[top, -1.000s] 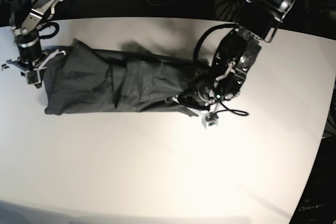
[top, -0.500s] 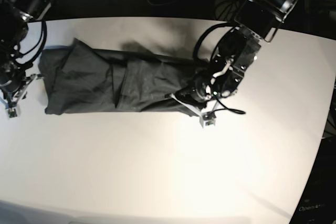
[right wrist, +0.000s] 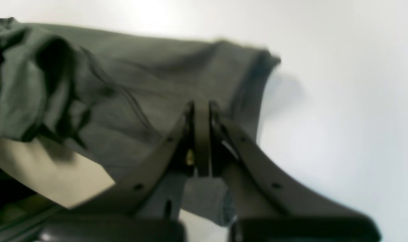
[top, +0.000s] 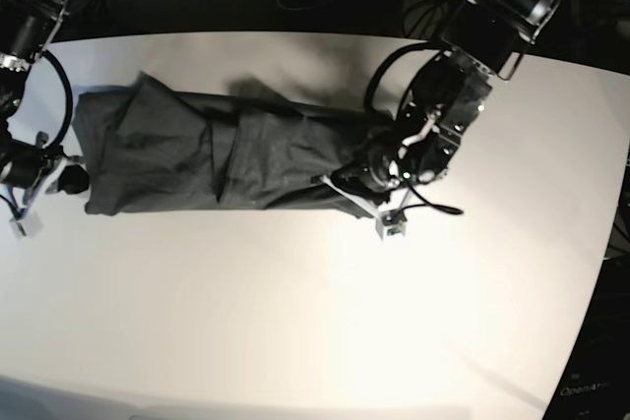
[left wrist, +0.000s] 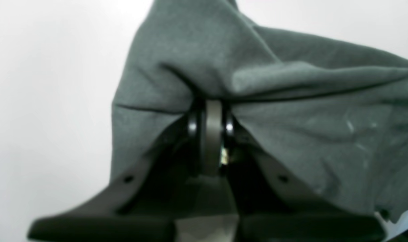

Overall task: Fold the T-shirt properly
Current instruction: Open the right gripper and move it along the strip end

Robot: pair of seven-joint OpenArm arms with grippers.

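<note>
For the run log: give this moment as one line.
T-shirt: long band on table | left gripper: shut on T-shirt | right gripper: shut, empty

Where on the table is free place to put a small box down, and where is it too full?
Free: the wide white table in front of the T-shirt, and the strip right of the left gripper. Crowded: the band that the shirt covers, with the right gripper at its other end.

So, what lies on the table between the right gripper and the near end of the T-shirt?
Nothing that the base view shows: the right gripper, shut, sits right at the T-shirt edge, with bare white table around.
</note>
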